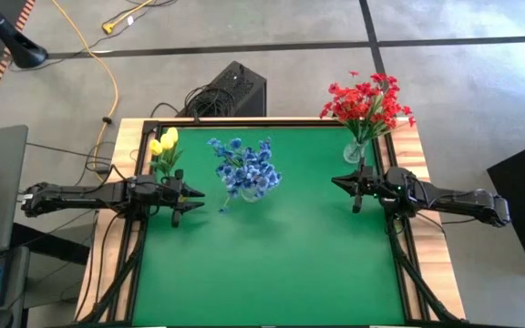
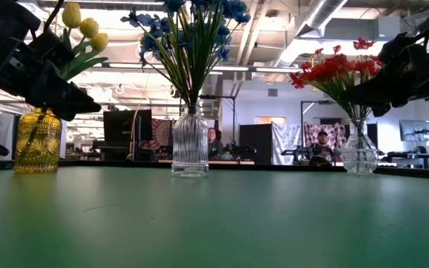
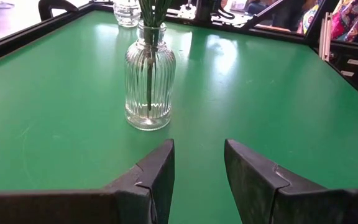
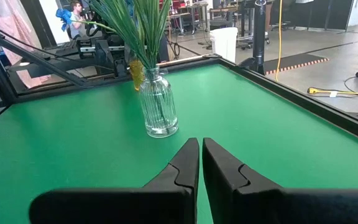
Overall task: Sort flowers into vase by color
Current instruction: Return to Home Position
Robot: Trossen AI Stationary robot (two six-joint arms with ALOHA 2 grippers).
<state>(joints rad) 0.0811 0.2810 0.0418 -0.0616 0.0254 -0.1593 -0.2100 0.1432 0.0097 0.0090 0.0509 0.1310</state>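
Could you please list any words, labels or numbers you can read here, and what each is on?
No text is readable.
The yellow vase, ribbed clear vase and round clear vase carry no labels.
The green table, left gripper and right gripper show no markings.
Anything on the background monitor is too small to read.

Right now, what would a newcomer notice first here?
Three single-colour bouquets stand toward the far edge of the green table: yellow tulips on the left, blue flowers in the middle, red flowers at the right corner. Both arms hover empty beside them, with the left gripper open and the right gripper shut.
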